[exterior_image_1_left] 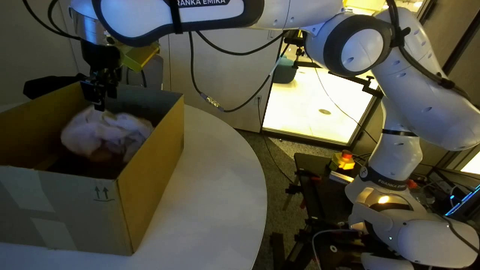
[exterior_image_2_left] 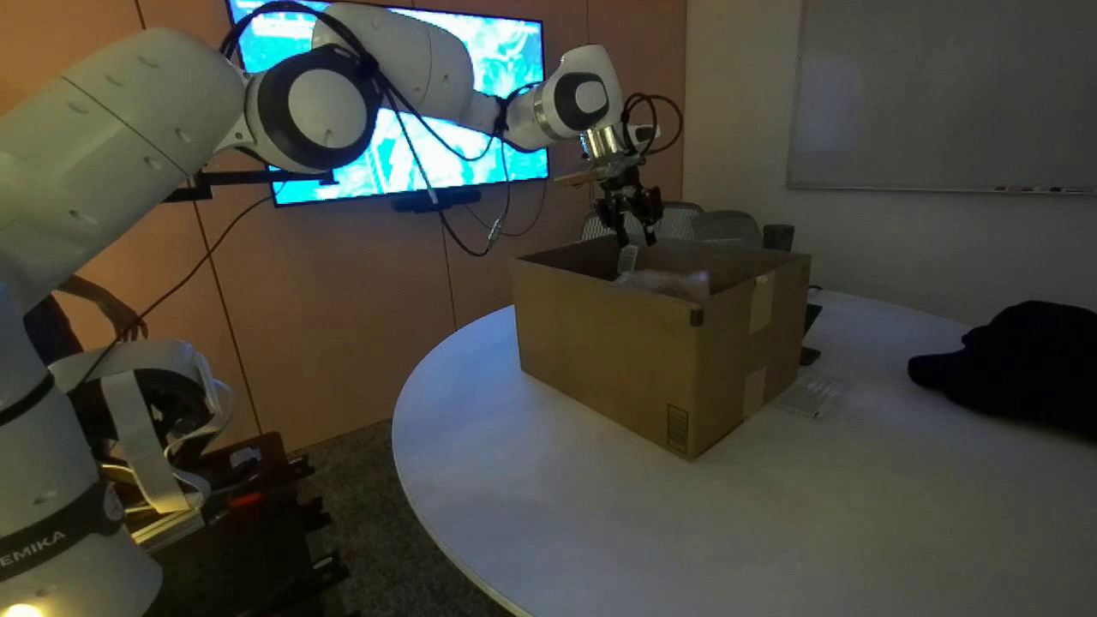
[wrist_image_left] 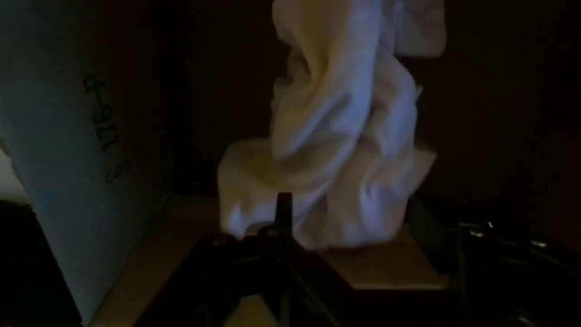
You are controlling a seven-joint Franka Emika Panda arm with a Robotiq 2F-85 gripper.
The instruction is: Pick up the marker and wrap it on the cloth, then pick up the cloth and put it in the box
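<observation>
The crumpled whitish cloth [exterior_image_1_left: 105, 131] is dropping from my gripper into the open cardboard box [exterior_image_1_left: 67, 210] on the table. The cloth also shows at the box's opening in an exterior view [exterior_image_2_left: 664, 283] and in the middle of the wrist view [wrist_image_left: 336, 127]. My black gripper [exterior_image_1_left: 105, 101] is over the box, its fingertips at about the height of the rim and above the cloth. In the wrist view the gripper [wrist_image_left: 352, 209] is open, its fingers wide apart with nothing held between them. The marker is not visible; whether it is inside the cloth cannot be told.
The box's high walls [exterior_image_2_left: 600, 360] surround the space under the gripper. A black garment-like heap [exterior_image_2_left: 1020, 368] and a flat clear item [exterior_image_2_left: 814, 396] lie on the white round table [exterior_image_2_left: 548, 480]. A black object [exterior_image_1_left: 52, 84] stands behind the box.
</observation>
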